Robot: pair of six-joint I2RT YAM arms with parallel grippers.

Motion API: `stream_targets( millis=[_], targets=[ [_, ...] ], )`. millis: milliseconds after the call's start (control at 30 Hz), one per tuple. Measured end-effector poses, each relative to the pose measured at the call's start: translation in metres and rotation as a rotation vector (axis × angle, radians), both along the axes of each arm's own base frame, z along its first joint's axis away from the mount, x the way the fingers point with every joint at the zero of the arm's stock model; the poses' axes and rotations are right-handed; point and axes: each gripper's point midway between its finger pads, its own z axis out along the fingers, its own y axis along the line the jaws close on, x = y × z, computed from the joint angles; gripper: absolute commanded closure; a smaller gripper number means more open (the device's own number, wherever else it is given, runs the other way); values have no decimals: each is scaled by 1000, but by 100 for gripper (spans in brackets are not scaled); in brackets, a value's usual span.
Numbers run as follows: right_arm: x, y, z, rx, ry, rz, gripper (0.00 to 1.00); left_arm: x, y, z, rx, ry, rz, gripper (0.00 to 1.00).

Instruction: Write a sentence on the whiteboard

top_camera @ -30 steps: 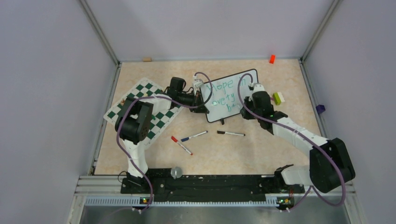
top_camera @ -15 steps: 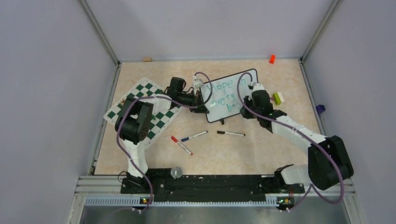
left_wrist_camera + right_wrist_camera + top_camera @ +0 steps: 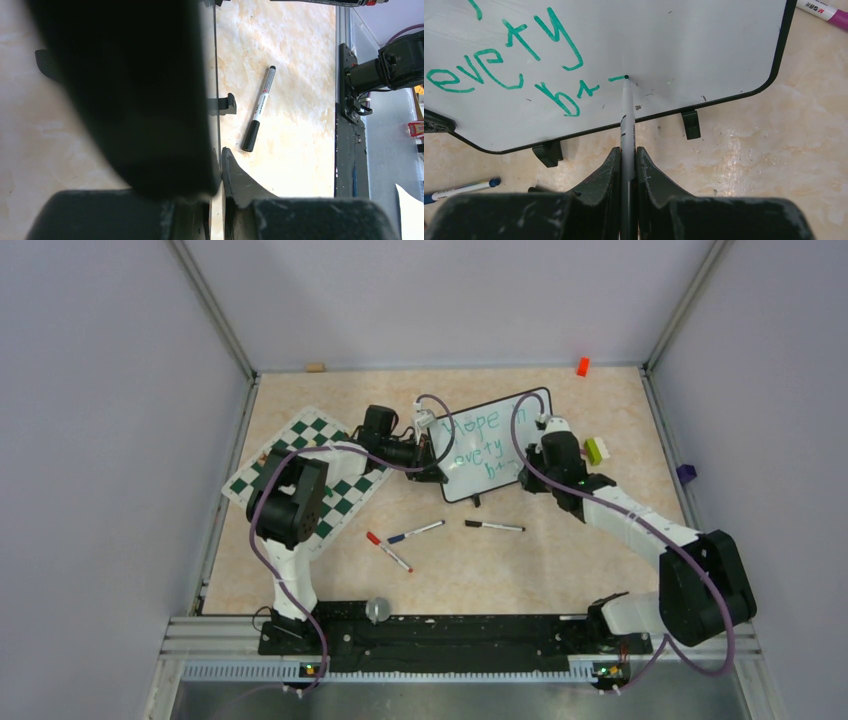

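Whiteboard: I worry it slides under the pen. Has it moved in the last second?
No. The whiteboard keeps its place: its near edge stays equally far from the black marker.

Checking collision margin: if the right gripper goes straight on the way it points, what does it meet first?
The whiteboard: the marker in the right gripper seems tip-down on it, so pushing on presses there first.

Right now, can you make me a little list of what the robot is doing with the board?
Right gripper: shut on the writing marker, whose tip touches the whiteboard
Left gripper: shut on the whiteboard's left edge
Sentence: green, reads "Hope in every br" plus a short stroke
Lying on the table: black marker, blue marker, red marker
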Motion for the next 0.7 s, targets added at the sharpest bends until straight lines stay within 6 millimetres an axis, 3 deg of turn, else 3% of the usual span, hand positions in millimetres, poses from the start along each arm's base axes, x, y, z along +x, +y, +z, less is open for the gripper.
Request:
stream_targets(
  millis=[700],
  targets=[
    [6,6,8,25,0,21,100,0,0,0,2,2,2,100]
  ],
)
